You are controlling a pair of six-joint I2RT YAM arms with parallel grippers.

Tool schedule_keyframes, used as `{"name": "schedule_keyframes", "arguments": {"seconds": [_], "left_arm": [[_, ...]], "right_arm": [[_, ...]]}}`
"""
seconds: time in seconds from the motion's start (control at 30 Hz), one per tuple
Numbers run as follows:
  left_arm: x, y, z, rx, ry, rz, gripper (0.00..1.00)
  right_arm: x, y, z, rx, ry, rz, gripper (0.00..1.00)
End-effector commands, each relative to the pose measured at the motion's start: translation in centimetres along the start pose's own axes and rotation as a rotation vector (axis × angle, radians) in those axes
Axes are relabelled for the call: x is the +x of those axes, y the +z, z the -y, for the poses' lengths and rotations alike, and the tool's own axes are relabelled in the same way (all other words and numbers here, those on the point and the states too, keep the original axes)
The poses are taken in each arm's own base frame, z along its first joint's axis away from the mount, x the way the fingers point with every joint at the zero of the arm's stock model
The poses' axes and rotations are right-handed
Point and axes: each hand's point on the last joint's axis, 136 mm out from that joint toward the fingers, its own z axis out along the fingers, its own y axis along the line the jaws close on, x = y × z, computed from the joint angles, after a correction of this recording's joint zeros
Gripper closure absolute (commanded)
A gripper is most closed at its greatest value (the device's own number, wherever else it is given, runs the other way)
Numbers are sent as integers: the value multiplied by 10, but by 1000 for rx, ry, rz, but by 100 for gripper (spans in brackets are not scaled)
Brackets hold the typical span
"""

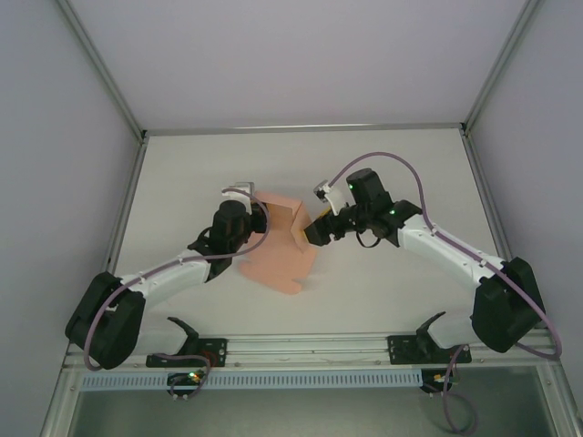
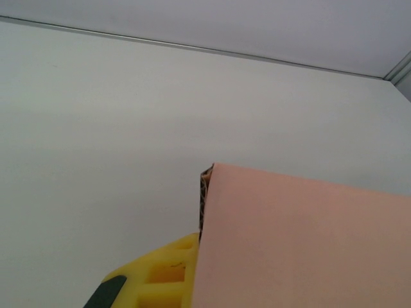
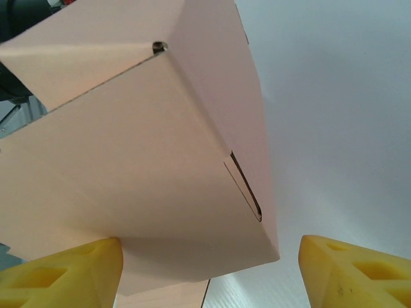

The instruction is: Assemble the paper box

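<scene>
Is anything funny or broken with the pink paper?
Nothing looks torn. The paper box is just half folded, one flap sticking up at a slant; the left gripper pinches it and the right gripper stands open around its edge.

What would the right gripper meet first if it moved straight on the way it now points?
Most likely the paper box: its pink panel lies directly ahead of the right gripper, reaching between its open jaws. Depth is unclear.
</scene>
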Motion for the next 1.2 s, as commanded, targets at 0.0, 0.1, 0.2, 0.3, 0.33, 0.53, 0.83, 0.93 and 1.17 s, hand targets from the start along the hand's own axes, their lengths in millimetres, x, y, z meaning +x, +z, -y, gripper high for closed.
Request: {"name": "schedule_keyframes", "arguments": {"seconds": [0.0,0.1,0.2,0.3,0.33,0.53,0.83,0.93,1.17], "left_arm": [[-22,-2,9,13,13,43,100],[-20,-2,8,7,18,30,100],[-20,-3,10,19,18,29,100],[-20,-4,12,31,25,26,100],[-20,-5,11,27,27,25,100],[-20,-6,17,50,35,17,100],[-24,-6,41,132,48,16,100],[-22,-7,49,149,67,13,100],[-22,-7,55,125,100,16,100]], "right_arm": [[-13,-7,-2,28,-88,44,23],[-11,-8,-12,-15,-158,35,18],[-5,-9,-22,-74,-217,25,17],[3,-8,-28,-120,-248,6,16],[6,-9,-30,-135,-255,-4,14],[5,-10,-28,-116,-277,-1,13],[-39,-5,46,305,-127,159,20],[-40,-2,65,390,-93,182,26],[-44,-9,83,521,-65,221,45]]}}
